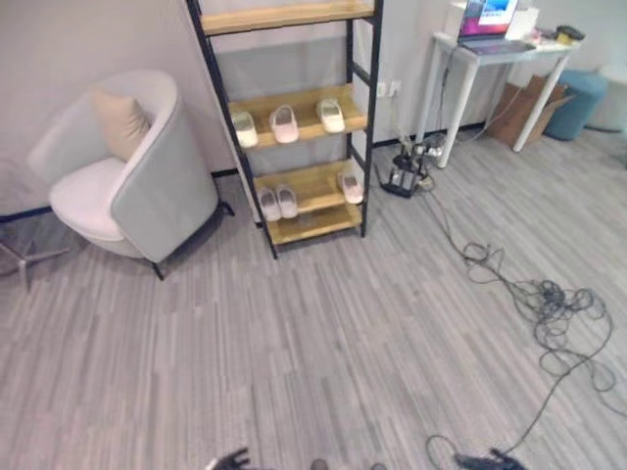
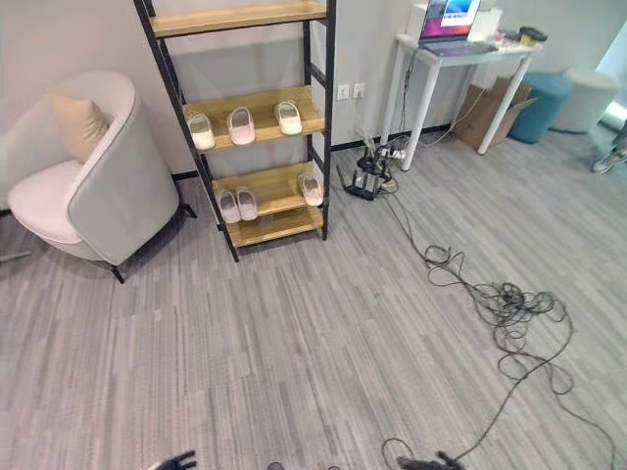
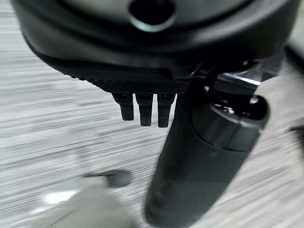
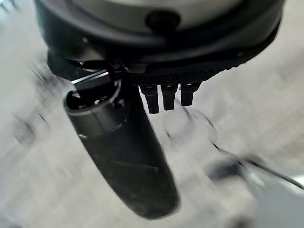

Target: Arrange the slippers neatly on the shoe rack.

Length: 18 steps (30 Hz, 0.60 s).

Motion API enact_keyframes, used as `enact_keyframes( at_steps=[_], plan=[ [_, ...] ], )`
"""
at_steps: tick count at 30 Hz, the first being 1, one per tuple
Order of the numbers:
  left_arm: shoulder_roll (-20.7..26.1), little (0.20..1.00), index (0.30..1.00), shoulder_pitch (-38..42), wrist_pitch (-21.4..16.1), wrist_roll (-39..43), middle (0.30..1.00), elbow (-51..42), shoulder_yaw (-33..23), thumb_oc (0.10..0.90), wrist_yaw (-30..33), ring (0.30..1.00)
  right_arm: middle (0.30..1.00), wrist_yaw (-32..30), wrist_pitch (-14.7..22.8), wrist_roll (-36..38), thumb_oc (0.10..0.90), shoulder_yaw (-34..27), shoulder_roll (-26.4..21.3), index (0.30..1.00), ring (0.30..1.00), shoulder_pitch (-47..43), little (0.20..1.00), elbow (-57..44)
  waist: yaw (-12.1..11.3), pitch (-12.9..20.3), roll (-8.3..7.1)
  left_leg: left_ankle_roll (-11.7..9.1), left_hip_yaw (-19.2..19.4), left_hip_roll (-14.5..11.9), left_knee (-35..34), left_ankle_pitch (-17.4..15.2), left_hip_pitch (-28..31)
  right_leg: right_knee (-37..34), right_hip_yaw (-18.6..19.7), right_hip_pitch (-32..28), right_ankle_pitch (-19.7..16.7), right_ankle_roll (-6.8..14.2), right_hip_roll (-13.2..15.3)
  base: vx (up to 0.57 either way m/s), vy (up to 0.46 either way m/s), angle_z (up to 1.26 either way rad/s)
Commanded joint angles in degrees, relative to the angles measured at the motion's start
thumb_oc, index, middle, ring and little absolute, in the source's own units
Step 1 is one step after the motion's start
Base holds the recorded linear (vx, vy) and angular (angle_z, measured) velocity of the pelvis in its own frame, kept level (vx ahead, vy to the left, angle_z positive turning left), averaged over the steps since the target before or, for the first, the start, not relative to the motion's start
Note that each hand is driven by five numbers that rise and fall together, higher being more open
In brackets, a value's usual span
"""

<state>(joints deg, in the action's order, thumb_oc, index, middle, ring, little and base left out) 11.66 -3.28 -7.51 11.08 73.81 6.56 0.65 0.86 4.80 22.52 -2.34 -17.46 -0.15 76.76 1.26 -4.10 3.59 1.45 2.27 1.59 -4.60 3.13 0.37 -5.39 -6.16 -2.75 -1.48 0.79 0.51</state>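
Note:
A black-framed shoe rack point(image 1: 360, 117) with wooden shelves stands against the far wall. Three pale slippers lie apart on its middle shelf: one at the left point(image 1: 244, 128), a pinkish one point(image 1: 284, 123) in the middle and one at the right point(image 1: 331, 116). On the shelf below, a pair point(image 1: 277, 202) sits at the left and a single slipper point(image 1: 351, 186) at the right. The lowest shelf point(image 1: 313, 224) is bare. My left hand point(image 3: 145, 109) hangs low over the floor with straight fingers and holds nothing. My right hand point(image 4: 168, 97) hangs the same way, empty.
A grey armchair point(image 1: 147, 186) with a beige cushion stands left of the rack. A white desk point(image 1: 490, 54) with a laptop is at the back right, a power strip point(image 1: 404, 176) at its foot. Tangled black cables point(image 1: 554, 313) sprawl over the floor on the right.

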Motion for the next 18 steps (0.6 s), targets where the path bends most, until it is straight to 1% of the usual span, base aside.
enact_keyframes(
  at_steps=[1,3,7,8,10,11,12,13,14,15,16,17,18],
  plan=[
    [4.45,0.9,0.9,4.67,-2.03,-2.49,0.9,1.66,-2.14,0.8,2.17,0.9,0.9,-2.84,2.11,-1.29,0.8,0.56,-5.89,0.9,0.9,1.76,0.9,1.06,0.04,1.23,-2.0,-2.91,-0.54,-2.05,-0.4,-3.27,3.13,0.39,-0.21,-1.27,4.09,4.89,1.24,0.0,0.0,0.0],
    [3.88,0.9,0.9,4.76,-1.86,-2.68,0.9,2.05,-1.85,0.8,2.13,0.9,0.9,-3.04,1.88,-1.79,0.8,0.84,-5.31,0.9,0.9,1.87,0.9,1.15,0.06,1.05,-1.96,-2.94,-0.58,-2.06,-0.4,-3.27,3.05,0.39,-0.34,-1.26,4.18,4.86,1.23,0.0,0.0,0.0],
    [1.78,0.9,0.9,6.92,-1.2,-6.45,0.9,1.79,3.05,0.8,2.09,0.9,0.9,-4.29,1.51,-3.04,0.8,1.37,-3.75,0.9,0.9,1.57,0.9,0.91,0.84,0.42,-1.95,-3.61,-0.56,-2.05,-0.4,-2.97,2.52,0.39,-2.56,-1.9,4.5,4.25,1.71,-0.02,0.026,0.2],
    [1.55,0.9,0.9,7.07,-1.12,-7.61,0.9,1.44,4.54,0.8,2.15,0.9,0.9,-4.31,1.55,-3.23,0.8,2.06,-3.29,0.9,0.9,1.83,0.9,0.43,1.13,0.41,-2.25,-3.77,-0.83,-2.46,-0.3,-2.97,2.93,0.63,-3.03,-2.45,4.6,3.73,1.45,0.03,-0.017,0.33],
    [1.59,0.9,0.9,7.08,-1.11,-8.16,0.9,1.31,4.96,0.8,2.41,0.9,0.9,-4.47,1.7,-3.67,0.8,2.77,-3.05,0.9,0.9,1.75,0.9,0.04,1.16,0.25,-2.49,-3.91,-0.94,-2.82,0.16,-3.11,3.23,1.02,-2.85,-2.58,4.74,3.51,1.18,0.0,-0.053,0.23],
    [2.06,0.9,0.9,6.85,-1.38,-7.88,0.9,0.02,5.54,0.8,2.25,0.9,0.9,-4.51,1.77,-5.69,0.8,5.66,-1.8,0.9,0.9,1.55,0.9,-0.83,0.77,-0.71,-4.15,-4.21,-1.74,-3.88,6.87,-5.55,1.77,3.57,-1.06,-1.8,5.74,2.41,0.37,-0.04,-0.081,0.11],
    [2.08,0.9,0.9,6.84,-1.37,-7.88,0.9,0.01,5.53,0.8,2.25,0.9,0.9,-4.52,1.77,-5.7,0.8,5.66,-1.78,0.9,0.9,1.55,0.9,-0.84,0.72,-0.69,-4.15,-4.21,-1.69,-3.91,7.18,-5.74,1.61,3.67,-1.01,-1.71,5.78,2.41,0.35,-0.07,-0.117,-0.08],
    [2.42,0.9,0.9,6.7,-1.44,-7.85,0.9,-0.44,5.55,0.8,2.16,0.9,0.9,-4.27,1.6,-6.39,0.8,6.63,-1.34,0.9,0.9,1.65,0.9,-1.03,0.49,-1.39,-4.84,-4.38,-1.28,-4.19,11.92,-5.82,0.18,4.76,-0.2,-1.52,6.31,1.95,-0.01,-0.07,-0.095,-0.23],
    [2.89,0.9,0.9,6.75,-1.46,-8.07,0.9,-1.28,5.87,0.8,2.0,0.9,0.9,-4.05,1.44,-6.76,0.8,7.38,-0.85,0.9,0.9,1.74,0.9,-1.16,-0.01,-2.4,-5.42,-4.4,-0.84,-4.96,18.72,-4.6,-2.88,5.97,0.25,-1.36,6.96,1.36,-0.6,-0.15,-0.235,-0.28],
    [4.02,0.9,0.9,7.37,-1.67,-9.67,0.9,-4.11,7.03,0.8,2.41,0.9,0.9,-3.76,0.8,-7.67,0.8,8.74,0.25,0.9,0.9,1.73,0.9,-1.7,-0.72,-4.4,-6.94,-4.02,1.62,-8.38,33.09,1.7,-10.07,7.86,0.36,-1.85,7.5,-0.26,-1.31,-0.13,-0.252,-0.15],
    [4.39,0.9,0.9,6.95,-1.64,-10.84,0.9,-5.05,7.52,0.8,2.67,0.9,0.9,-3.47,0.54,-8.29,0.8,9.48,0.59,0.9,0.9,2.11,0.9,-1.6,-1.32,-4.77,-7.88,-3.17,3.01,-8.58,38.61,2.24,-12.4,8.32,0.55,-2.31,7.41,-0.79,-1.2,-0.09,-0.22,0.02],
    [4.65,0.9,0.9,6.56,-1.75,-11.94,0.9,-5.8,8.12,0.8,2.85,0.9,0.9,-3.18,0.21,-9.17,0.8,10.41,0.91,0.9,0.9,2.04,0.9,-1.63,-2.19,-5.12,-8.53,-2.33,4.2,-7.47,42.09,0.97,-14.56,8.84,0.71,-2.45,7.23,-0.98,-1.1,-0.02,-0.069,-0.18],
    [4.71,0.9,0.9,5.96,-2.0,-12.93,0.9,-6.5,8.66,0.8,2.91,0.9,0.9,-2.9,0.09,-9.92,0.8,11.33,1.26,0.9,0.9,1.85,0.9,-1.72,-3.32,-5.48,-8.44,-1.82,4.64,-5.72,42.93,-0.71,-16.93,9.76,1.29,-2.51,7.5,-0.92,-1.47,0.01,-0.006,-0.41]
  ],
)
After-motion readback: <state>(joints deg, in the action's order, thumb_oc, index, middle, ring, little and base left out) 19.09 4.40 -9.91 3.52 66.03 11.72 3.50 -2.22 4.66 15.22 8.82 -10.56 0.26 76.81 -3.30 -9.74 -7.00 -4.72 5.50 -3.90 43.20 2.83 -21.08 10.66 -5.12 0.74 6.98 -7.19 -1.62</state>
